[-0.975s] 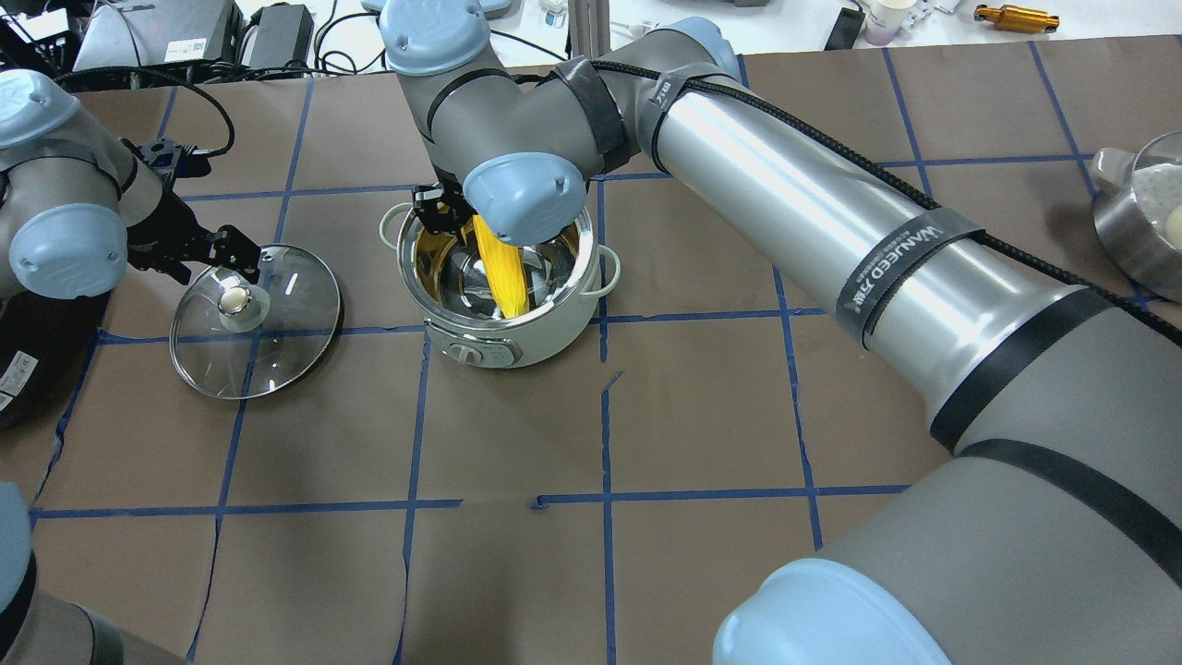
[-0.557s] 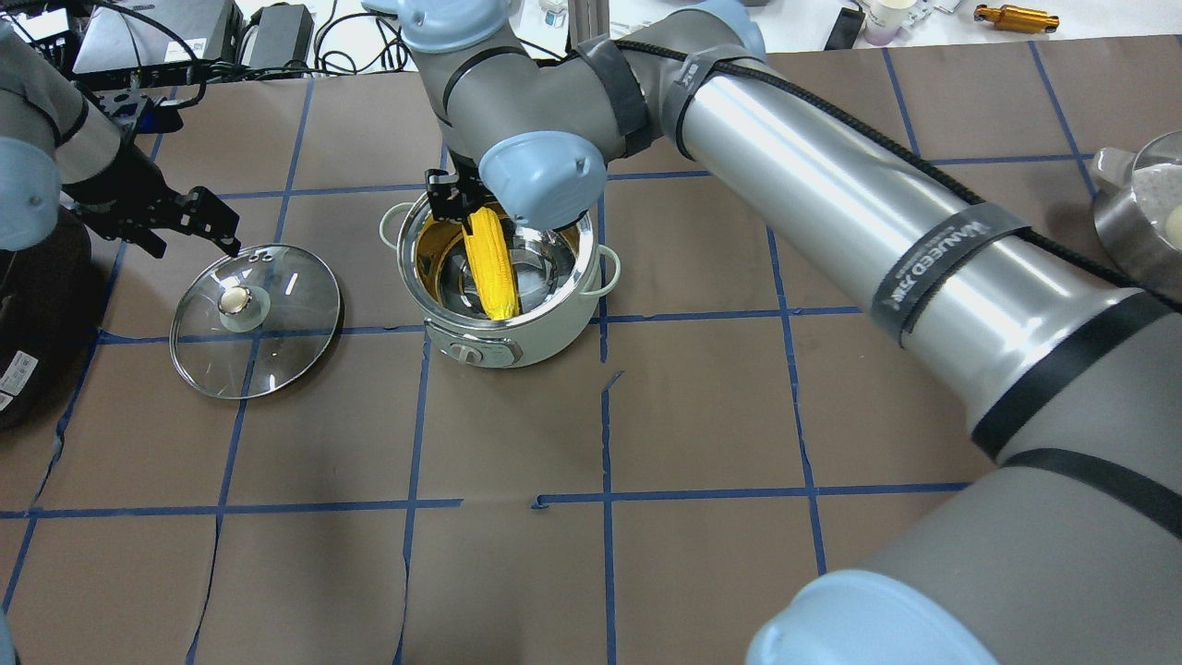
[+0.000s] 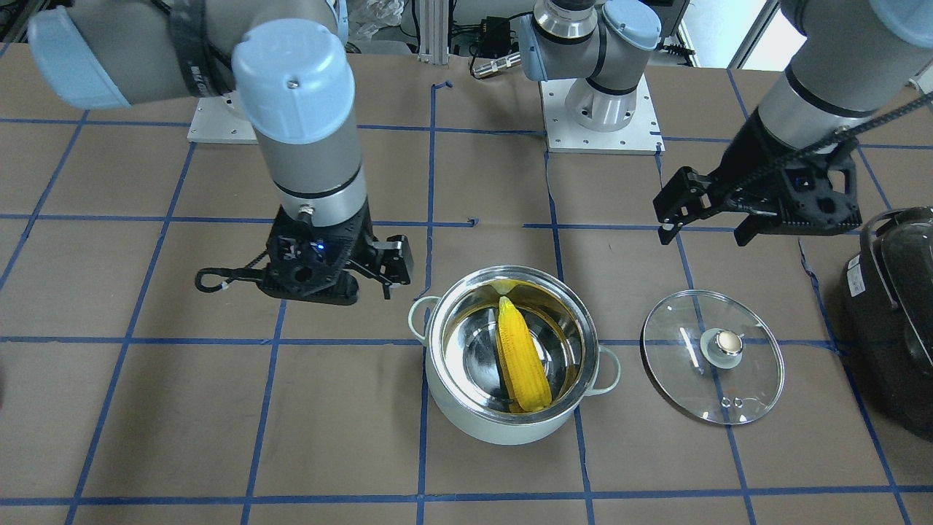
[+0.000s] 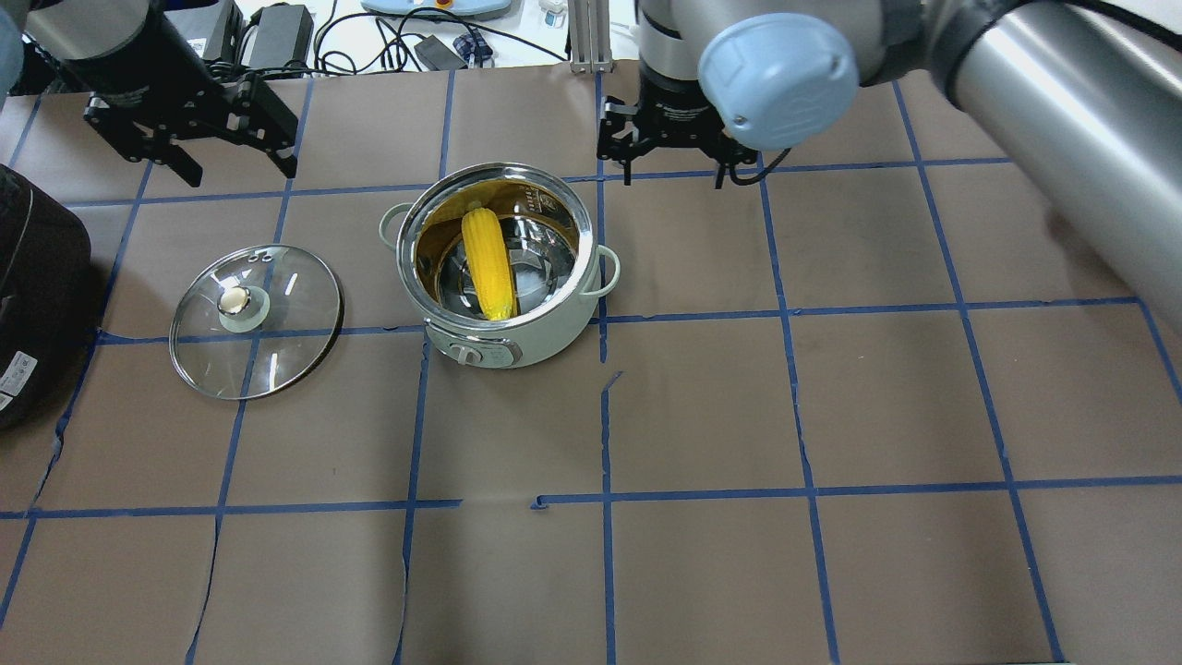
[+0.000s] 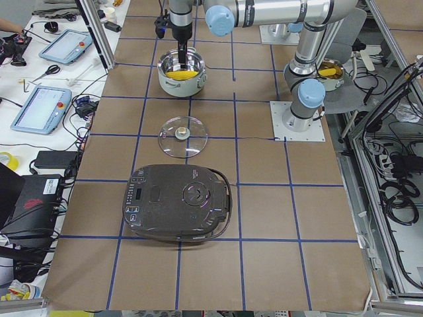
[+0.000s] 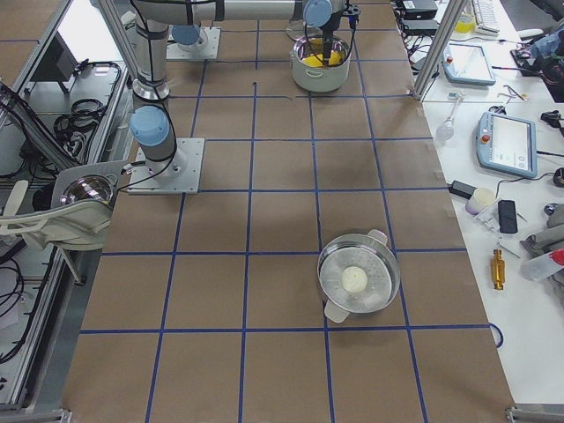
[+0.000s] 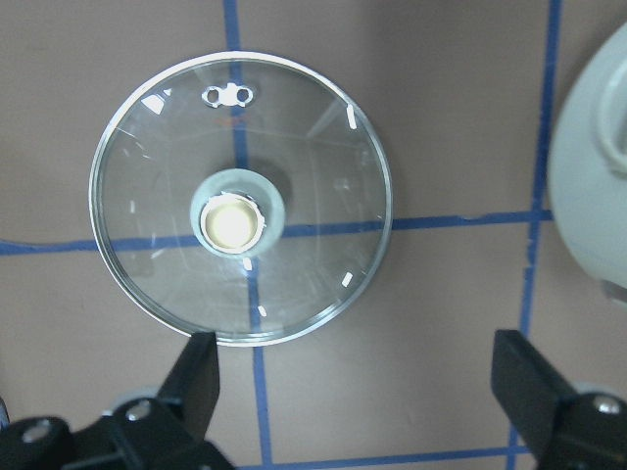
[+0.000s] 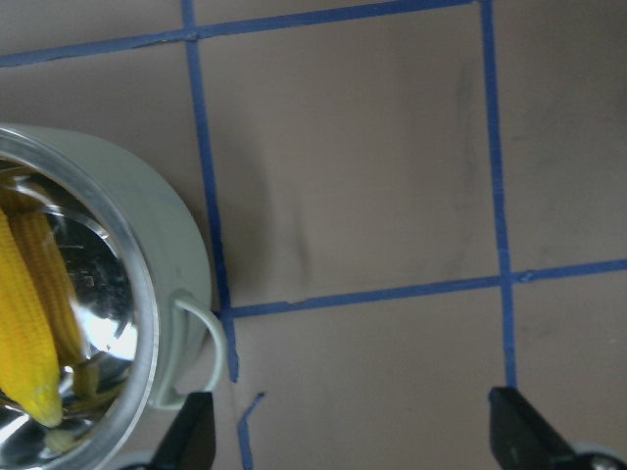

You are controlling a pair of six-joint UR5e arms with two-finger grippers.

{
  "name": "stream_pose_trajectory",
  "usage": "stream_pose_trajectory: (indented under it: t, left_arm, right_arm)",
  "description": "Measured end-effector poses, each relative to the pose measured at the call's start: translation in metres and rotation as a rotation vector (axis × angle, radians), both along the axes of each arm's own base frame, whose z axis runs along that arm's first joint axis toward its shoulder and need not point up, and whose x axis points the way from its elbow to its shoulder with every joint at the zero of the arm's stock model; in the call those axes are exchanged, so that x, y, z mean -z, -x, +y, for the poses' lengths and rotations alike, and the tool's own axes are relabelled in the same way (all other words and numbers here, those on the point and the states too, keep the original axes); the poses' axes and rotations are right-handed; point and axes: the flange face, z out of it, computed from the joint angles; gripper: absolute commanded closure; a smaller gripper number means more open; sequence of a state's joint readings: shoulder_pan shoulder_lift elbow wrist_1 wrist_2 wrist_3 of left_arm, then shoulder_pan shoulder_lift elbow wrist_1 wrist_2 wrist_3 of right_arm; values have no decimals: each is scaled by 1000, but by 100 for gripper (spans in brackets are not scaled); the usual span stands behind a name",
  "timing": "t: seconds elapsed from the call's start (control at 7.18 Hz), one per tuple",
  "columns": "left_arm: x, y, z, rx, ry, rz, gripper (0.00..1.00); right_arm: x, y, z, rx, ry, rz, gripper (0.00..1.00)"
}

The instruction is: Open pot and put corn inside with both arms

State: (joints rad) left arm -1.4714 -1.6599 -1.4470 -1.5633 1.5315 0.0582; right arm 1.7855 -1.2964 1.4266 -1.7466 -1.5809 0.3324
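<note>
The mint-green pot (image 4: 554,337) stands open, with the yellow corn (image 4: 488,263) lying inside on its steel bottom. The corn also shows in the front view (image 3: 521,357) and the right wrist view (image 8: 24,343). The glass lid (image 4: 277,351) lies flat on the table left of the pot, knob up, and it shows in the left wrist view (image 7: 294,147). My left gripper (image 4: 238,171) is open and empty, above and beyond the lid. My right gripper (image 4: 663,164) is open and empty, beyond and to the right of the pot.
A big black appliance (image 4: 28,277) sits on the left side of the table, close to the lid. A steel pan with a white ball (image 6: 357,280) stands far off on the right side. Tablets and cables lie beyond the table's far edge.
My right gripper let go of the corn, rose out of the pot and moved away to the right. The corn now lies in the pot. My left gripper drew back from the lid.
</note>
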Motion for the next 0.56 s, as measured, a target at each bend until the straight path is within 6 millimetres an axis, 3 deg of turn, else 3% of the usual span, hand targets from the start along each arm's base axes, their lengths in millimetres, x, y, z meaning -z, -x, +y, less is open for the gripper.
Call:
stream_pose_trajectory:
  t: [0.28, 0.42, 0.56]
  left_arm:
    - [-26, 47, 22, 22, 36, 5, 0]
    - [-32, 57, 31, 41, 48, 3, 0]
    - [-37, 60, 36, 49, 56, -2, 0]
  right_arm:
    - [-24, 66, 36, -48, -26, 15, 0]
    - [-39, 94, 50, -75, -38, 18, 0]
    - [-53, 110, 63, -93, -44, 19, 0]
